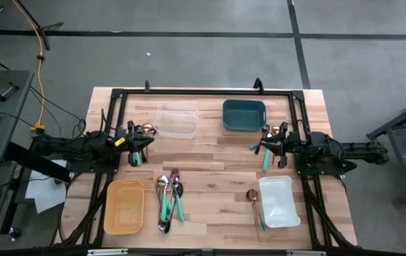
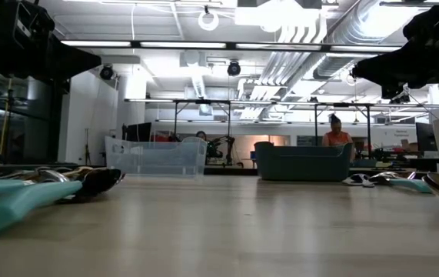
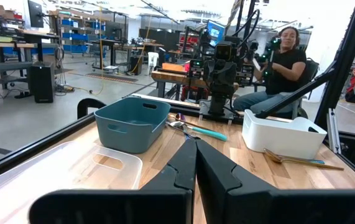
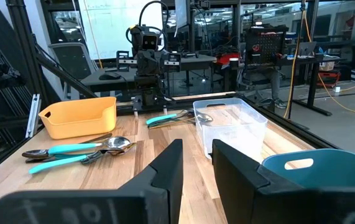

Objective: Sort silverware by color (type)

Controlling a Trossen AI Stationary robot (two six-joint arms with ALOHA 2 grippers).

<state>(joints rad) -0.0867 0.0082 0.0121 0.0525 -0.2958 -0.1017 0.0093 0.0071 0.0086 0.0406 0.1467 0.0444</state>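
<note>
Two grippers we see | left gripper (image 1: 134, 148) fingers clenched, empty | right gripper (image 1: 266, 148) fingers parted, empty | silverware (image 1: 169, 195) lies between orange bin (image 1: 124, 206) and white bin (image 1: 279, 201) on counter (image 1: 210, 160)

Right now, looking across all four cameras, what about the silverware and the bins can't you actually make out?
- Center pile of silverware: pieces overlap in the high view, so no exact count; the low view cuts it off at the edge.
- Pieces beside the white bin: gold spoon clear, other slim handles there too small to sort by color.
- Teal bin: its wall hides the inside in the low view.
- Orange bin: wall hides the inside in the right wrist view.
</note>
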